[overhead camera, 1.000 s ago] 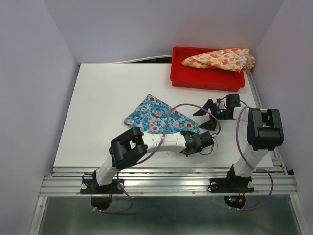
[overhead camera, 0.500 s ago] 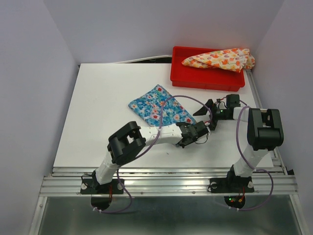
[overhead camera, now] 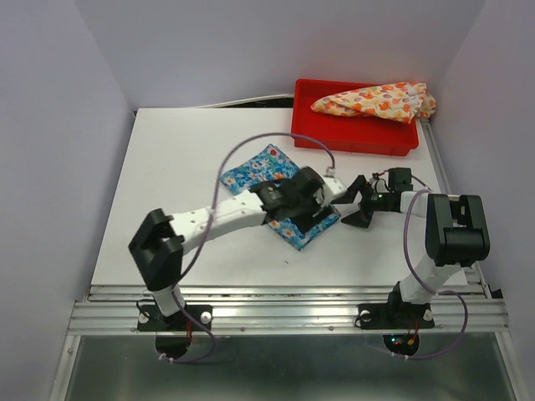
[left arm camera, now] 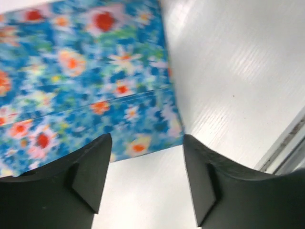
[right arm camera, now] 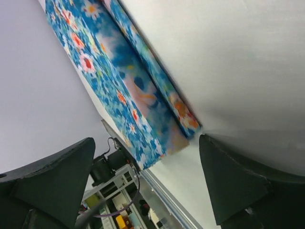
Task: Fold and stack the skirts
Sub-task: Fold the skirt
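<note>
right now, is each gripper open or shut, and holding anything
left gripper: open, holding nothing, over the blue skirt
right gripper: open, holding nothing

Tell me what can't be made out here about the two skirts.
- Blue skirt, top view: the left arm covers its middle, so the layers there are hidden.
- Blue skirt, left wrist view: blurred, and cut off by the top and left edges.
- Blue skirt, right wrist view: blurred, with its far end cut off by the top edge.
- Yellow skirt, top view only: too small to tell its folds. It hides part of the tray.
</note>
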Controlling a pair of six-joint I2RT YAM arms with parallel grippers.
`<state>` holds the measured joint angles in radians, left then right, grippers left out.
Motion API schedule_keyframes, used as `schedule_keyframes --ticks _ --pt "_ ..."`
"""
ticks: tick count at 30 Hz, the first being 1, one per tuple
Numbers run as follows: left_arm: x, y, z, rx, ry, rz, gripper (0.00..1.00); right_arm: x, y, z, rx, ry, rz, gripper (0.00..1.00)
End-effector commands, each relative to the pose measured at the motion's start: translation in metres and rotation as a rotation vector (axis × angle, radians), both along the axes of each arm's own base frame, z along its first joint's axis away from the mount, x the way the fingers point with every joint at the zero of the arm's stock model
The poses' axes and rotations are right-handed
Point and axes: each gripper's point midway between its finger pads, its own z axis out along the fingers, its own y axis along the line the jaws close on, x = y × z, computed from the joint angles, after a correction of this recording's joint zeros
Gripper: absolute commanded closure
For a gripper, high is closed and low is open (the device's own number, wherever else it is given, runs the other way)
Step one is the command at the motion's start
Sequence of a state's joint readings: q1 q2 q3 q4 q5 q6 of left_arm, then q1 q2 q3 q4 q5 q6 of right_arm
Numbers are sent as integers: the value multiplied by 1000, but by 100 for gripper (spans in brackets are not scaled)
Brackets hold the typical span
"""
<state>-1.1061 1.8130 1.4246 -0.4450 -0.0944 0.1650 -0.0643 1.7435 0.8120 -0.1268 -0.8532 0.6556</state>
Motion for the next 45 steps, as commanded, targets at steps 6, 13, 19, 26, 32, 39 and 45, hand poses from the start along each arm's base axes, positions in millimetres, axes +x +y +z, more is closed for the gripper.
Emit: schedule_keyframes --ticks 6,13,19,26,32,39,45 --pt "102 119 106 -457 52 348 14 -32 23 8 -10 -123 19 35" --pt "132 214 30 -492 319 685 33 -32 60 24 -31 -247 215 48" --pt "123 208 -4 -583 446 748 42 -17 45 73 -218 -407 422 48" --pt "138 198 -41 -563 556 760 47 45 20 61 -470 -485 394 29" --pt "164 193 -54 -564 566 763 52 61 34 25 -384 -412 441 12" --pt "188 207 -70 -540 549 789 58 63 49 -16 -355 -336 483 21" --pt "216 236 -65 -484 431 787 57 33 73 -27 -238 -250 479 74"
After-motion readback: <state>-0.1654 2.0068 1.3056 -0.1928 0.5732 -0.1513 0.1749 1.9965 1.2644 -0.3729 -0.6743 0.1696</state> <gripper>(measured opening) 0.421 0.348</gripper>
